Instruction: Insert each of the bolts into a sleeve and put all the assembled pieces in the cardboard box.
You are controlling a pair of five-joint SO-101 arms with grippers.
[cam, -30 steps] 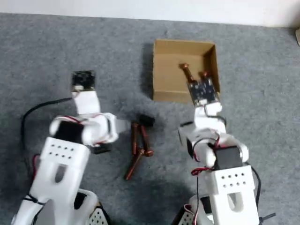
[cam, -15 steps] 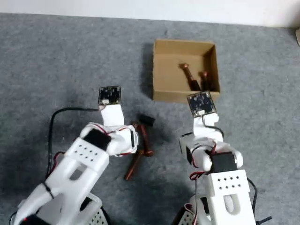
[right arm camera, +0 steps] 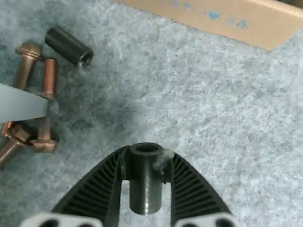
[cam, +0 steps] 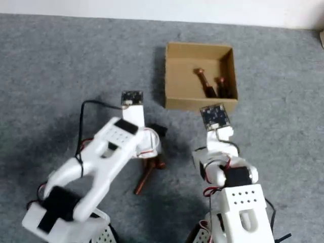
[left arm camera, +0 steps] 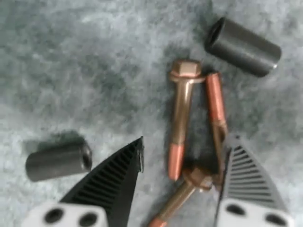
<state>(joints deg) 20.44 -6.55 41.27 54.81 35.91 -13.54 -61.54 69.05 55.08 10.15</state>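
Clamping tubular sleeve (right arm camera: 144,182): right gripper (right arm camera: 146,156); left gripper (left arm camera: 186,142) spread over coppery, perhaps hex-headed bolts (left arm camera: 182,113).

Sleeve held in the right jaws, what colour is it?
The sleeve is plain black, seen best in the right wrist view.

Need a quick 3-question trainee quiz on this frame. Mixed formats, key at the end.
1. True or false: the right tool is shut on a black sleeve.
2. How many loose bolts lie below the left tool? A one, B three, C six.
3. Fill in: the left tool above those bolts is ___ (open or shut).

Key: 1 true; 2 B; 3 open.
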